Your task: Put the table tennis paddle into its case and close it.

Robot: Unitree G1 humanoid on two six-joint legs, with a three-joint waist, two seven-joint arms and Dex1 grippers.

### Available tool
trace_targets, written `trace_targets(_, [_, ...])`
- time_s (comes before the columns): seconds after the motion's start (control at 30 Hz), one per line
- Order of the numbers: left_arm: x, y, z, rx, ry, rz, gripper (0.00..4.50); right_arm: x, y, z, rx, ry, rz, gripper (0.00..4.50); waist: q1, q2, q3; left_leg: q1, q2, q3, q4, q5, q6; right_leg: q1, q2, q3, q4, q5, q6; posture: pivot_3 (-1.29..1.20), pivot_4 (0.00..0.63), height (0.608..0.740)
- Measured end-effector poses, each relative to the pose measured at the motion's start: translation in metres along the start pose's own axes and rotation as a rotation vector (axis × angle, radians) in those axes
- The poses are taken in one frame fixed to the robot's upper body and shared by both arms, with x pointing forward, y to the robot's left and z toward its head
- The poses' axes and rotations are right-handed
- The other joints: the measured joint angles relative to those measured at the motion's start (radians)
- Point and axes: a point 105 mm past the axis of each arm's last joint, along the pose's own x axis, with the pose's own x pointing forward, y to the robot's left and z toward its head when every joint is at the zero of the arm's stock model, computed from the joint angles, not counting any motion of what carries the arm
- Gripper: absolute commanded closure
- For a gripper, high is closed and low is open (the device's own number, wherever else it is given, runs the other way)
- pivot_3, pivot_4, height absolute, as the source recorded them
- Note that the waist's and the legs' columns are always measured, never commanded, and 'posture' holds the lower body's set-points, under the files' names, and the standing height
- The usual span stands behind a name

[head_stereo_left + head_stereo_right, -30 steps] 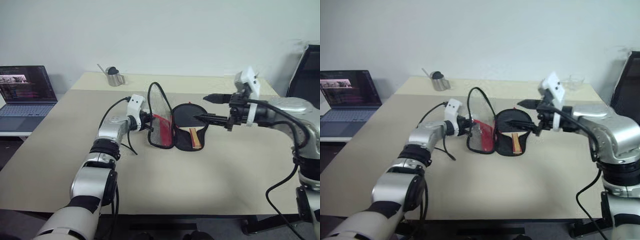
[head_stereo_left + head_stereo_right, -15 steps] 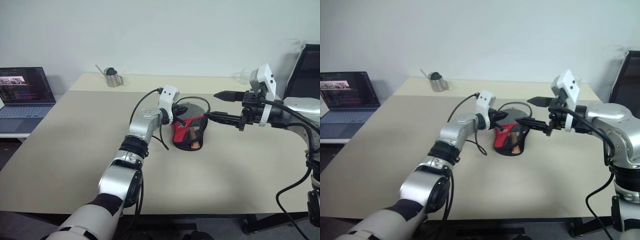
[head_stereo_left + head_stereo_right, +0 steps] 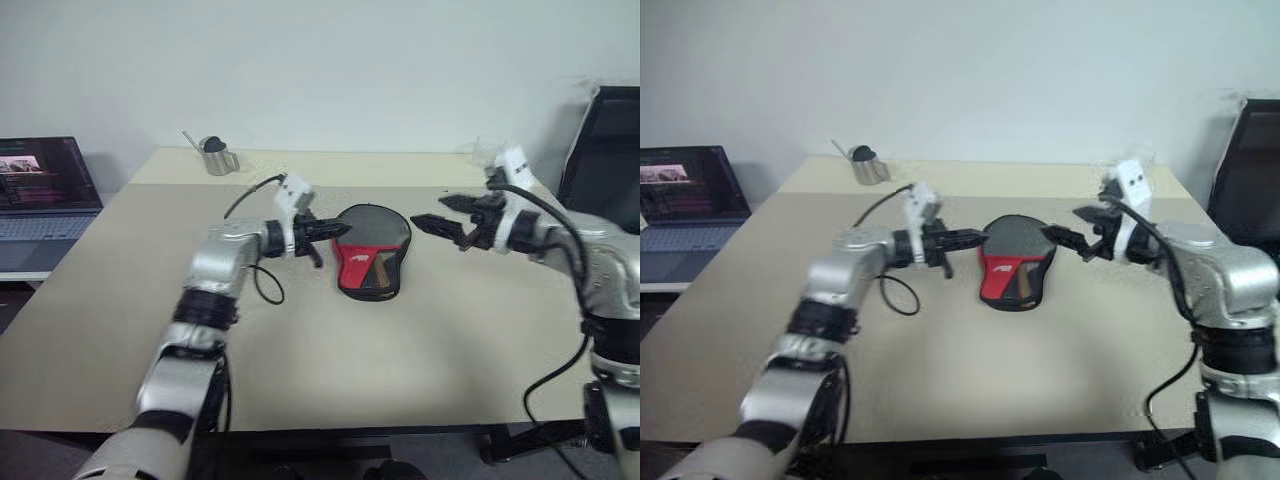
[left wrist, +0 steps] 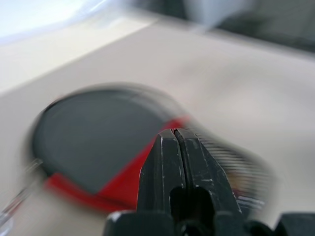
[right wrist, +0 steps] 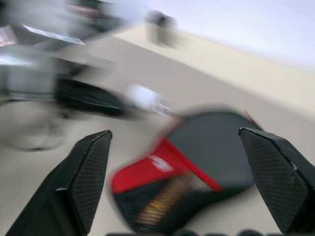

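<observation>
The black case (image 3: 372, 250) with its red panel lies flat on the table's middle, flap down. The paddle is inside; its wooden handle (image 5: 167, 199) shows faintly through the mesh. My left gripper (image 3: 338, 230) is shut with nothing seen between its fingers (image 4: 174, 162). It points level at the case's left edge, just short of it. My right gripper (image 3: 428, 212) hangs open and empty just right of the case's round end, above the table. A blurred white spot (image 5: 142, 97), perhaps the ball charm, sits by the left fingertips.
A metal cup (image 3: 213, 156) stands at the table's back left and a clear glass (image 3: 480, 150) at the back right. A laptop (image 3: 40, 190) sits off to the left, a black chair (image 3: 600, 140) to the right. A black cable (image 3: 262, 285) loops near the left arm.
The case's flap, upright a second ago, now lies flat over the paddle. My left gripper has drawn back to the case's left edge. The right gripper has sunk closer to the case.
</observation>
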Motion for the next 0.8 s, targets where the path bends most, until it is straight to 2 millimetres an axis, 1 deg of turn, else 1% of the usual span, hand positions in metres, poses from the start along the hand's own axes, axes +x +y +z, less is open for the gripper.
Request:
trace_targets(0.07, [-0.017,-0.005,0.009,0.03,-0.008,-0.02,4.47,0.011,-0.003,-0.018,0.082,0.067,-0.044,0.0,0.002,0.0,0.0,0.001,-0.002,0.0,0.001,0.0,0.0,0.0,0.0,-0.001,0.004,-0.001,-0.001,0.0,0.15,0.74])
trace_targets(0.1, [-0.026,-0.008,0.01,0.036,-0.003,-0.023,4.47,0.017,-0.004,-0.024,0.13,0.084,-0.065,0.0,0.001,0.0,0.0,0.001,-0.003,0.0,0.001,0.001,0.0,0.0,0.0,-0.001,0.005,-0.001,-0.001,0.0,0.15,0.74])
trace_targets(0.2, [-0.039,-0.019,0.004,0.011,0.019,-0.04,4.47,0.033,-0.011,-0.041,0.235,0.131,-0.166,0.0,0.004,0.0,0.0,0.001,-0.004,-0.001,0.002,0.002,0.001,0.001,0.0,-0.002,0.006,-0.004,0.003,0.0,0.15,0.74])
trace_targets(0.27, [-0.045,-0.025,-0.001,-0.015,0.037,-0.037,4.47,0.038,-0.02,-0.055,0.297,0.16,-0.234,0.0,0.006,0.0,0.0,0.001,-0.004,-0.001,0.002,0.003,0.002,0.001,0.0,-0.002,0.006,-0.004,0.004,0.0,0.15,0.74])
trace_targets(0.33, [-0.049,-0.03,-0.002,-0.027,0.046,-0.038,4.47,0.041,-0.025,-0.065,0.335,0.181,-0.267,0.0,0.006,0.0,0.0,0.001,-0.005,-0.001,0.002,0.004,0.003,0.001,0.0,-0.001,0.006,-0.003,0.005,0.0,0.15,0.74])
trace_targets(0.47, [-0.059,-0.04,0.001,-0.032,0.048,-0.039,4.47,0.046,-0.031,-0.077,0.376,0.204,-0.297,0.0,0.002,0.0,0.0,0.001,-0.005,-0.002,0.002,0.004,0.003,0.001,0.0,-0.001,0.006,-0.003,0.005,0.0,0.15,0.74])
trace_targets(0.6, [-0.072,-0.039,0.006,-0.049,0.033,-0.008,4.47,0.051,-0.033,-0.09,0.432,0.24,-0.295,0.0,0.001,0.0,0.0,0.001,-0.005,-0.002,0.002,0.004,0.003,0.0,0.003,-0.001,0.006,-0.003,0.005,0.0,0.15,0.74])
trace_targets(0.7, [-0.083,-0.038,0.008,-0.056,0.038,0.016,4.47,0.055,-0.034,-0.09,0.452,0.232,-0.292,0.0,-0.001,0.0,0.0,0.001,-0.005,-0.002,0.002,0.004,0.003,0.0,0.005,-0.001,0.006,-0.003,0.004,0.0,0.15,0.74])
trace_targets(0.8, [-0.091,-0.036,0.0,-0.08,0.062,0.053,4.47,0.06,-0.032,-0.088,0.464,0.217,-0.286,0.0,-0.001,0.0,0.0,0.002,-0.005,-0.002,0.001,0.004,0.003,0.0,0.005,0.0,0.006,-0.003,0.004,0.0,0.15,0.74])
